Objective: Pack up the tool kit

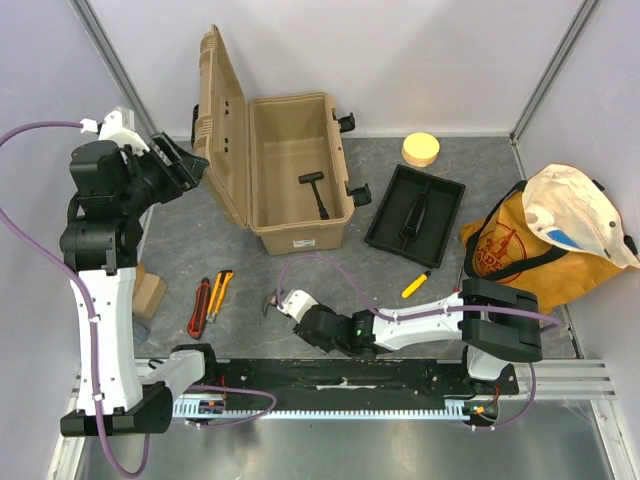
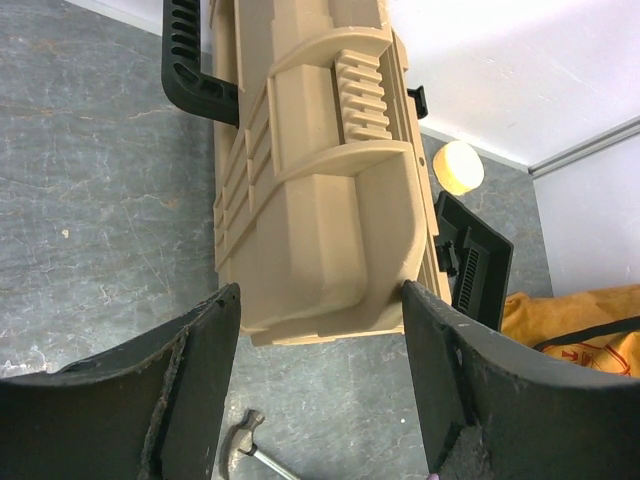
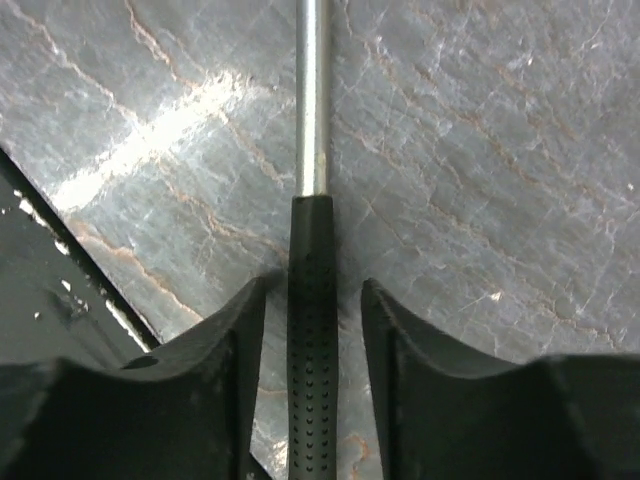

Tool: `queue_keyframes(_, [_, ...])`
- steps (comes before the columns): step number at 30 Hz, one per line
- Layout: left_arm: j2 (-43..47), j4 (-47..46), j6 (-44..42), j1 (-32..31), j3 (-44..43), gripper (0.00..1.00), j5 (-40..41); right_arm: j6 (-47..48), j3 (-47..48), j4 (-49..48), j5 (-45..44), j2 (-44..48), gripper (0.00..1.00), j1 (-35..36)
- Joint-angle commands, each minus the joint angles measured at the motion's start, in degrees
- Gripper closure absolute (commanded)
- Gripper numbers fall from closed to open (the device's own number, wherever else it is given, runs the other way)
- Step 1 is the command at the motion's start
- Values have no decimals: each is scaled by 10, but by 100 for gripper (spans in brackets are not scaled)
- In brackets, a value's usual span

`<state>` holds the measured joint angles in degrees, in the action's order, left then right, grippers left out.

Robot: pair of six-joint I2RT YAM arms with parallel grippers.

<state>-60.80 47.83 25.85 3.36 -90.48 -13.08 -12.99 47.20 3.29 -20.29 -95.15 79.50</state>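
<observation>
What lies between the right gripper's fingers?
The hammer, its black grip with a gap either side; the right wrist view shows it.

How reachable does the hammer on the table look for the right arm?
Probably yes: the right gripper straddles the black grip of the hammer, jaws apart with a gap on each side, and nothing else lies between them.

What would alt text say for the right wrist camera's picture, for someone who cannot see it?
The right gripper, jaws open, straddles the black dimpled grip of a hammer lying on a grey marbled table, with a gap on each side. The hammer's shiny steel shaft runs straight up the frame.
</observation>
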Motion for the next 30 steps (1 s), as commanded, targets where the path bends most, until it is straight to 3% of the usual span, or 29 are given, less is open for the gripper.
queue_keyframes(1, [-10,-10,-12,-2,-12,28,-5,21,11,-14,3,-38,48,-18])
queue_keyframes(3, [-13,-10,-16,-2,-12,28,0,27,30,-18,16,-58,48,-24])
queue_keyframes(5, [-13,-9,-20,-2,-14,28,5,31,39,-21,33,-71,54,-27])
queue_keyframes(10, [-10,-5,-25,-3,-22,28,14,33,39,5,66,-65,91,-30])
queue_keyframes(12, [-7,-5,-23,-2,-22,28,12,36,30,17,59,-47,100,-30])
queue_keyframes(30, [20,-5,-22,-2,-8,28,-4,65,80,77,-179,127,100,-23])
